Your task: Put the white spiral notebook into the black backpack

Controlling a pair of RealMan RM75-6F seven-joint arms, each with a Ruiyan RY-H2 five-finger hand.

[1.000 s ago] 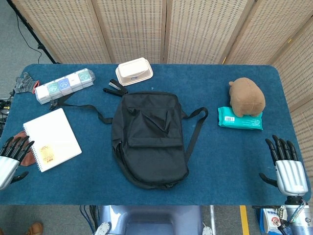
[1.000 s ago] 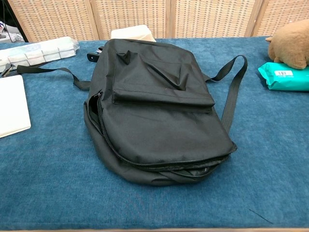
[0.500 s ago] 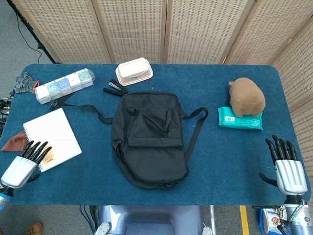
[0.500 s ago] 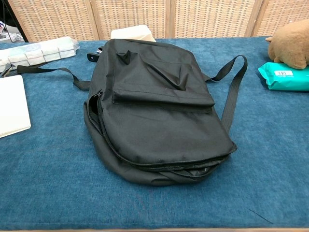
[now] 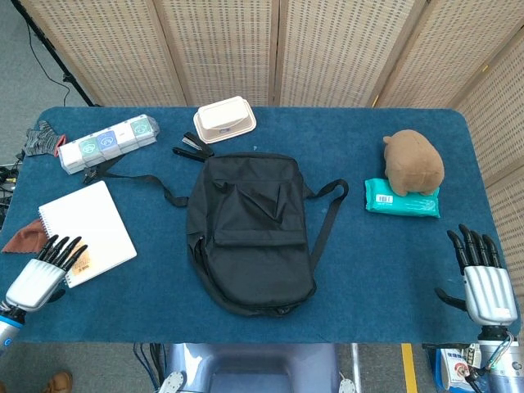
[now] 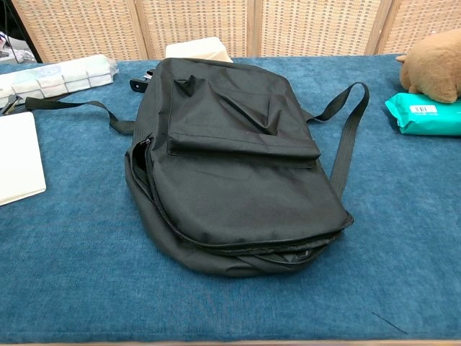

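The white spiral notebook (image 5: 87, 232) lies flat at the table's front left; its edge also shows in the chest view (image 6: 18, 156). The black backpack (image 5: 250, 233) lies flat in the middle, its main zipper partly open along the left side (image 6: 148, 180). My left hand (image 5: 45, 270) hovers at the notebook's near left corner, fingers spread and holding nothing, fingertips over the notebook's edge. My right hand (image 5: 481, 278) stays at the table's front right corner, fingers spread and empty. Neither hand shows in the chest view.
A long pack of tissues (image 5: 106, 143), a beige box (image 5: 224, 119) and a black clip (image 5: 191, 147) lie at the back. A brown plush toy (image 5: 413, 162) sits on a teal wipes pack (image 5: 401, 199) at the right. A brown cloth (image 5: 20, 237) lies by the notebook.
My left hand sank at the notebook's near corner, uncovering the brown cloth, then held about still. The right hand stayed about still.
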